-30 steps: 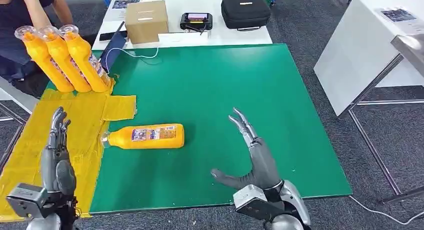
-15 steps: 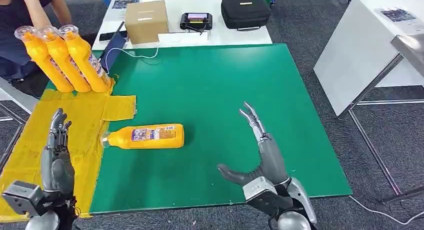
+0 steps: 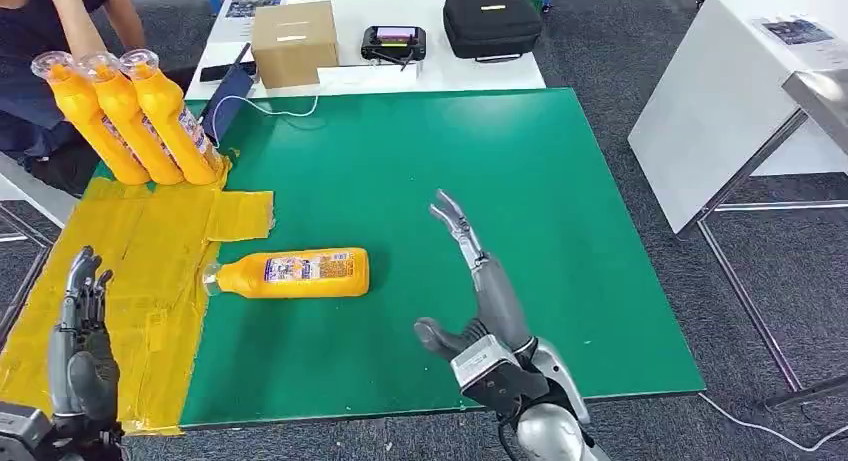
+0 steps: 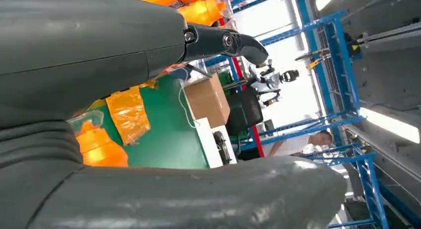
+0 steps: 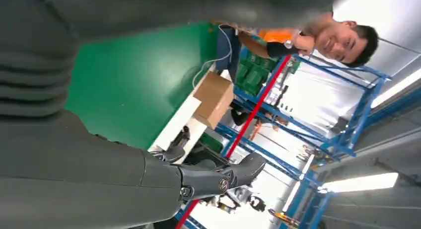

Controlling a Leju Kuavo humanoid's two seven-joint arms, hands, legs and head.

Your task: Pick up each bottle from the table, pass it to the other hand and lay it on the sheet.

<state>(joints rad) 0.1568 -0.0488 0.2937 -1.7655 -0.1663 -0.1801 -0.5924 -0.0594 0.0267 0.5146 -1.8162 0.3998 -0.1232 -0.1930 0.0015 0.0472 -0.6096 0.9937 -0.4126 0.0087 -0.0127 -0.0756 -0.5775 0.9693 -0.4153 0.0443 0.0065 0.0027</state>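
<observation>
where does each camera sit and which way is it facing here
Head view: high on the robot, looking forward and down at the green table; the lone bottle lies there, the left hand over the yellow sheet, the right hand open above the green.
Left wrist view: behind the left hand, looking across the table to the cardboard box.
Right wrist view: behind the right hand, looking across the green table toward a person.
Shared: all three views show the cardboard box and green table.
</observation>
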